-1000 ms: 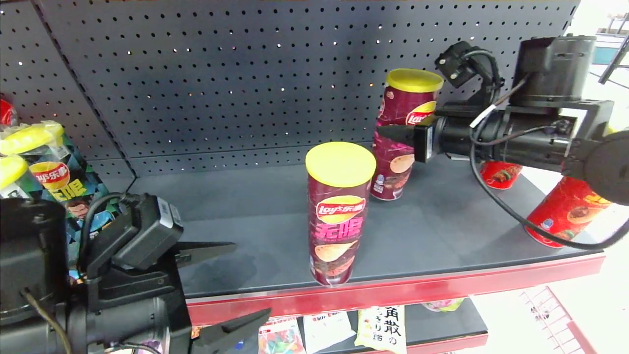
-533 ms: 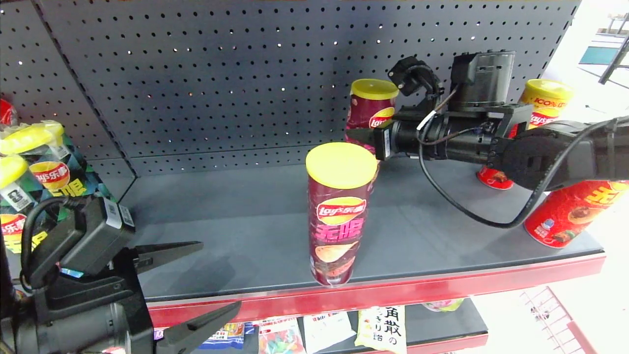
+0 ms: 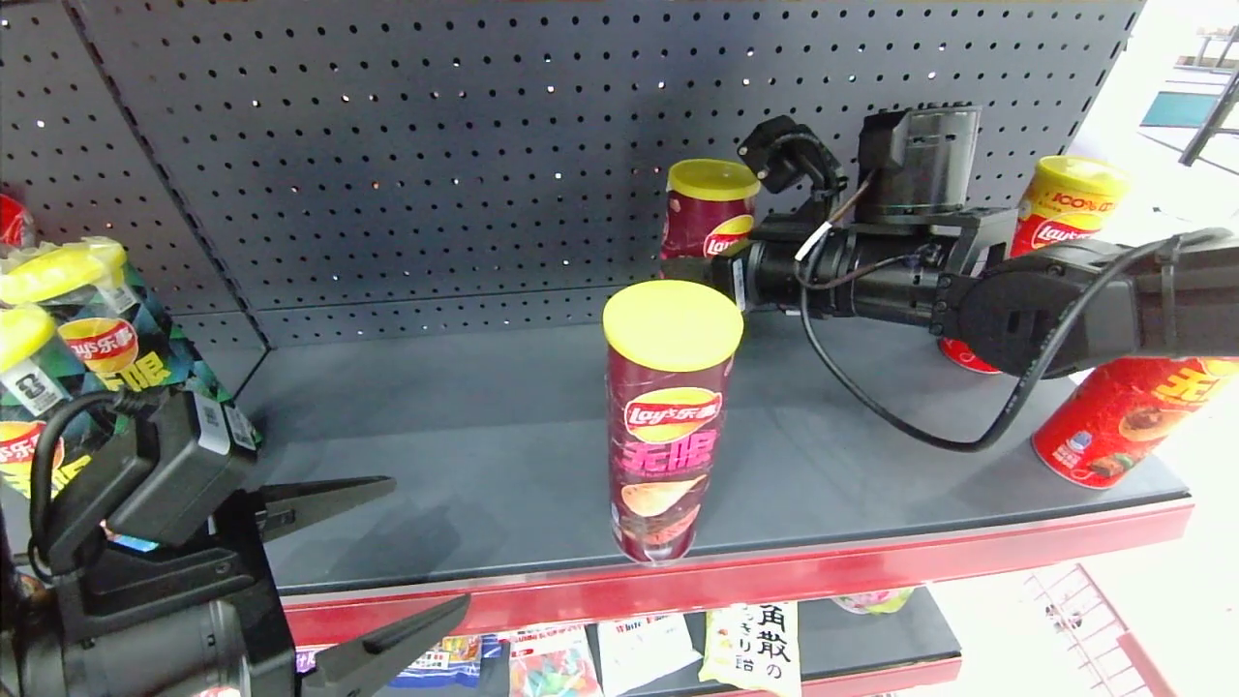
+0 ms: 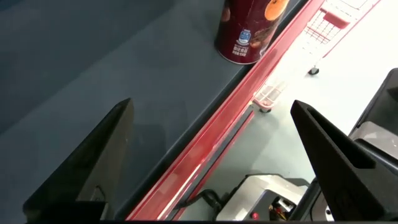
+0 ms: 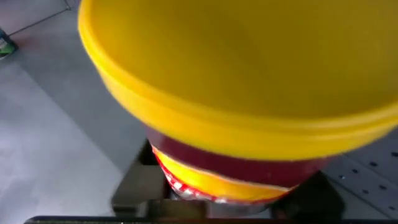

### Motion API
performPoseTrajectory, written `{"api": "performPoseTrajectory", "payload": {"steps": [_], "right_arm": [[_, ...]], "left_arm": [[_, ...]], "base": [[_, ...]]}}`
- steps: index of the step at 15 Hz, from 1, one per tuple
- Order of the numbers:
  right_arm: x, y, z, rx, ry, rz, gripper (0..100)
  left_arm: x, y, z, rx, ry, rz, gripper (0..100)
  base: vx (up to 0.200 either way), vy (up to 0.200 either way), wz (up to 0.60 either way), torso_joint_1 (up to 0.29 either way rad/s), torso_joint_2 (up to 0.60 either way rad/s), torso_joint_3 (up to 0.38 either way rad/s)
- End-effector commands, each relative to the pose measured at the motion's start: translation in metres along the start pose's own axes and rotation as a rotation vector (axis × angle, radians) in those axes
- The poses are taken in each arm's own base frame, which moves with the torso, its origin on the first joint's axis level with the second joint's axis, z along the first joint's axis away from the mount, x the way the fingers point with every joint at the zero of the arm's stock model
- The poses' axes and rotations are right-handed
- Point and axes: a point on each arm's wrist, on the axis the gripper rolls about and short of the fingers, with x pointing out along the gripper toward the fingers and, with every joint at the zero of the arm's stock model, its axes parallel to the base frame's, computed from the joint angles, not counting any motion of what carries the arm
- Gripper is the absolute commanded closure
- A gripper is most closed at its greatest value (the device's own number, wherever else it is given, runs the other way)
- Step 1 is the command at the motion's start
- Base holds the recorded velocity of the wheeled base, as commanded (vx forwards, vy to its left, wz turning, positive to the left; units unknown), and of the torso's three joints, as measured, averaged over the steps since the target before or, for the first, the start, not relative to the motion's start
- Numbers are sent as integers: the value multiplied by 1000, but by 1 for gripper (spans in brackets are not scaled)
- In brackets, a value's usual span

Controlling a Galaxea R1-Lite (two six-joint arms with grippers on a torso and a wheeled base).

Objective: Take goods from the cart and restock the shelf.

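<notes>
A maroon chip can with a yellow lid (image 3: pixel 668 416) stands upright near the red front edge of the grey shelf (image 3: pixel 465 426). Behind it, close to the pegboard, my right gripper (image 3: pixel 692 266) is opening around a second maroon can (image 3: pixel 705 205); the front can hides its lower part. In the right wrist view, that can's yellow lid (image 5: pixel 249 74) is very near, with dark fingers (image 5: pixel 134 193) at its sides. My left gripper (image 3: pixel 387 566) hangs open and holds nothing at the shelf's front left. In the left wrist view, the left gripper (image 4: pixel 211 162) straddles the shelf edge, and the front can (image 4: pixel 249 31) stands farther along.
Red chip cans stand at the shelf's right end, one upright at the back (image 3: pixel 1065 208) and one upright near the front (image 3: pixel 1113 416). Green-and-blue cans (image 3: pixel 77 329) crowd the left bay. Snack bags (image 3: pixel 745 644) lie on the lower shelf. A cart's wire basket (image 4: pixel 336 18) stands beyond the edge.
My right arm has carried the second maroon can leftward and toward the pegboard, uncovering the red can at the back. The left gripper has moved to the left, still open.
</notes>
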Motion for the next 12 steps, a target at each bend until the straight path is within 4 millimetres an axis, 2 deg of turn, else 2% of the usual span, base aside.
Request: {"api": "performPoseTrajectory", "payload": {"steps": [1,3,9,12], "right_arm": [[-4,2,2,5,-2,2,0],[-11,13,3,54,4,24,0],[-42,15,7,59,10,-32,0],[-66,16,1,65,30,-51,0]], "left_arm": [[1,0,0,-1,4,-1,0],[1,0,0,0,4,-1,0],[2,1,-1,-2,10,-1,0],[7,2,-1,7,23,2,0]], "base": [[0,0,0,0,0,0],[0,0,0,0,0,0],[0,0,0,0,0,0],[0,0,0,0,0,0]]}}
